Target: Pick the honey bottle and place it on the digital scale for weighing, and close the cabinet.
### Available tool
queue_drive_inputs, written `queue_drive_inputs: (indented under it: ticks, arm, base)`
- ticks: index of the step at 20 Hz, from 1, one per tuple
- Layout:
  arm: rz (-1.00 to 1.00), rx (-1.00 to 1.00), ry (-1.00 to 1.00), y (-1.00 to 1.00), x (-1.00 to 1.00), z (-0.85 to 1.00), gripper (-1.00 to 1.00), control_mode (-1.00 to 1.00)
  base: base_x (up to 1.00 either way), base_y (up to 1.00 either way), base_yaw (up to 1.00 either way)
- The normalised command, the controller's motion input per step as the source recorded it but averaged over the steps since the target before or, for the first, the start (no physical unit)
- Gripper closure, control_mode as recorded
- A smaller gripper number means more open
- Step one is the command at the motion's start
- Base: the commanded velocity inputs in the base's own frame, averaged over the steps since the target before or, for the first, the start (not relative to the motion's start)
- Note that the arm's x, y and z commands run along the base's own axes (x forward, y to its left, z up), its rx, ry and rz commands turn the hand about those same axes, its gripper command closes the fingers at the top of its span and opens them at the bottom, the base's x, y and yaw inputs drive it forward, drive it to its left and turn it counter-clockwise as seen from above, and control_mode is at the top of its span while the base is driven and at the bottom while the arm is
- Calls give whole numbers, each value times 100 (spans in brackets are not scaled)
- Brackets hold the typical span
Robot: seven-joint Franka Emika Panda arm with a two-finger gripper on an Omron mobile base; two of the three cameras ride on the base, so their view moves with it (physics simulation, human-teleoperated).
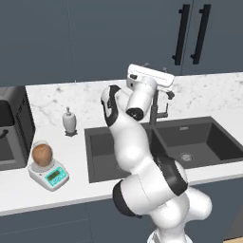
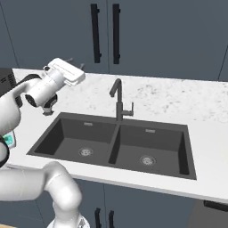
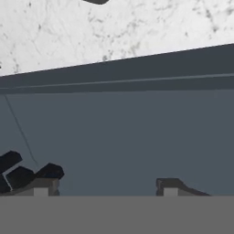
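1. The honey bottle (image 1: 42, 155) sits on the digital scale (image 1: 49, 174), at the left end of the white counter (image 1: 204, 90).
2. The cabinet (image 1: 142, 33) doors look closed, so the task seems nearly done.
3. The gripper (image 3: 106, 185) has its fingers spread apart, holding nothing.
4. The left base view shows the scale and bottle; the hand view faces dark cabinet panels.

The counter (image 1: 199, 92) looks smooth and plain white, the wall behind it like white marble veined with grey; the sink (image 2: 71, 133) is matt dark grey, the cabinet (image 2: 169, 35) flat matt slate-blue with black bar handles (image 2: 95, 33); the honey bottle (image 1: 42, 154) seems dull amber-brown on the digital scale (image 1: 48, 173) of white plastic.
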Motion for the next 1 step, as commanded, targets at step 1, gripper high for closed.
queue_drive_inputs:
  ticks: [1]
  arm:
    - [0,0,-2,-11,-7,35,-100,-100]
  base:
    - [0,0,0]
